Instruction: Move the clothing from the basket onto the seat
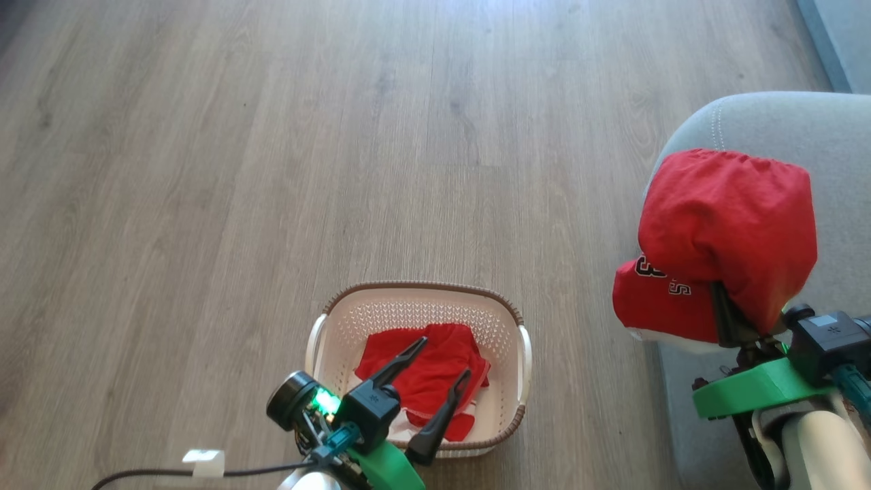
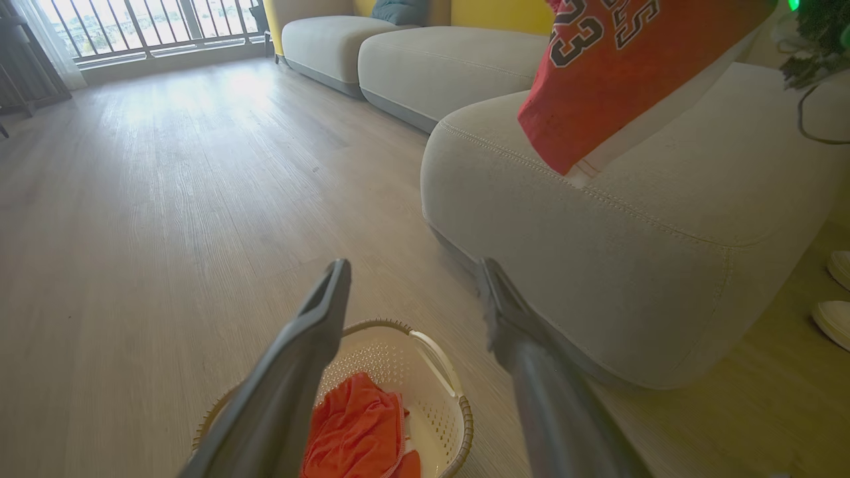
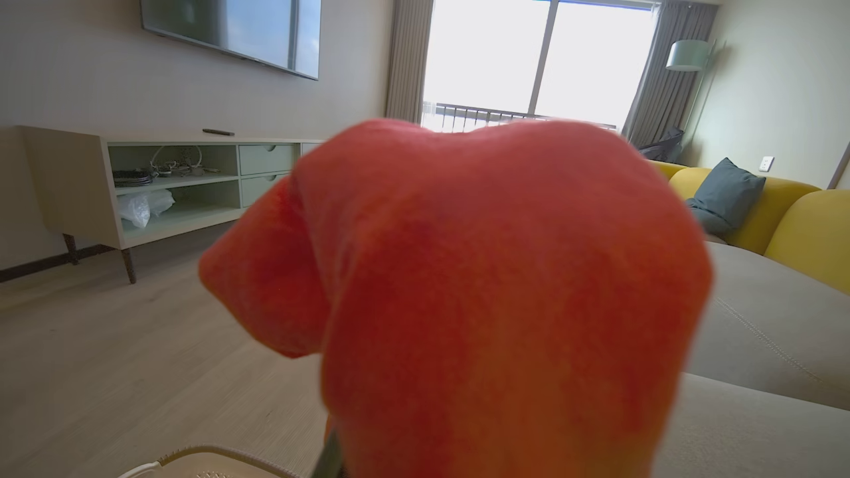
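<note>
Two red garments make up the clothing. One garment (image 1: pixel 452 340) lies crumpled in the basket (image 1: pixel 418 287), which stands on the wood floor (image 1: pixel 272 170) to the left of the seat (image 1: pixel 837 136) and apart from it. A bit of white trim shows at this garment's near edge. The other garment (image 1: pixel 728 218) is draped like a hood over the raised right gripper (image 1: pixel 727 314). One dark finger shows below the cloth and the tips are buried in it, so I cannot tell how far the jaws are parted, though they pinch the fabric. This garment hangs over the seat's far left corner, with one fold out past the edge above the floor. In the left wrist view its lower corner, white-trimmed, comes down close to the seat top, though contact cannot be judged; dark numerals 23 show on it. The left gripper (image 1: pixel 445 355) hovers above the basket with its two fingers spread wide and nothing between them — the tips are over the garment inside, clear of it. There is one basket, with two side handles. Beyond the seat the left wrist view shows two more grey cushions (image 2: pixel 438 63) in a row, and two pale shoes (image 2: pixel 833 318) sit on the floor at the right edge.
</note>
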Controlling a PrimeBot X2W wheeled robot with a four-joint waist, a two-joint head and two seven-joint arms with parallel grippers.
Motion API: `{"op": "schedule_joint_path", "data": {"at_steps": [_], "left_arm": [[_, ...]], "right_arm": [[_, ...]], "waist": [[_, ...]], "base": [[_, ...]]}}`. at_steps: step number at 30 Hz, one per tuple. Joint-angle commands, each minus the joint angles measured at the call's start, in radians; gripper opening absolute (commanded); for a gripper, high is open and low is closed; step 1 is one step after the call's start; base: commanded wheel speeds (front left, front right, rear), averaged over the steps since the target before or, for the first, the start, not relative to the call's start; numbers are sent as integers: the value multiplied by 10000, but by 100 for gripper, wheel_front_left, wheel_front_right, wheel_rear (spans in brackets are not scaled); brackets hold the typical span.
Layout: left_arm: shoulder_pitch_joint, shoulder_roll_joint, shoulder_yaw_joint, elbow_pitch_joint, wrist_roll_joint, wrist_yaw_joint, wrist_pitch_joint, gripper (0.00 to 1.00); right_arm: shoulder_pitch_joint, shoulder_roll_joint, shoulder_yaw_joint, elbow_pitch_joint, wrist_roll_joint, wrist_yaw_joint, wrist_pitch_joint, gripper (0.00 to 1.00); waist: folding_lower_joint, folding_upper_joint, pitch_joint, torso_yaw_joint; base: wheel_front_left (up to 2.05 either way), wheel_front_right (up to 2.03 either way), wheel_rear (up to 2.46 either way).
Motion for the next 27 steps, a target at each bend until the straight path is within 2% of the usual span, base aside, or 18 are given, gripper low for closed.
{"op": "schedule_joint_path", "data": {"at_steps": [1, 7, 12, 27], "left_arm": [[-249, -39, 329, -307, 108, -10, -51, 100], [-314, -49, 332, -389, 88, -11, -51, 100], [-415, -24, 304, -514, 84, -12, -51, 100], [-772, 329, -400, -918, 72, -13, -51, 100]], "right_arm": [[-262, -69, 119, -414, -133, -4, -23, 0], [-329, -74, 94, -473, -189, -4, -23, 0], [-450, -10, -14, -610, -246, -4, -23, 0], [-403, 279, -503, -948, -317, -4, -23, 0]], "waist": [[0, -1, 54, -59], [0, -1, 187, -323], [0, -1, 450, -937], [0, -1, 1013, -4142]], "base": [[0, 0, 0], [0, 0, 0], [0, 0, 0], [0, 0, 0]]}}
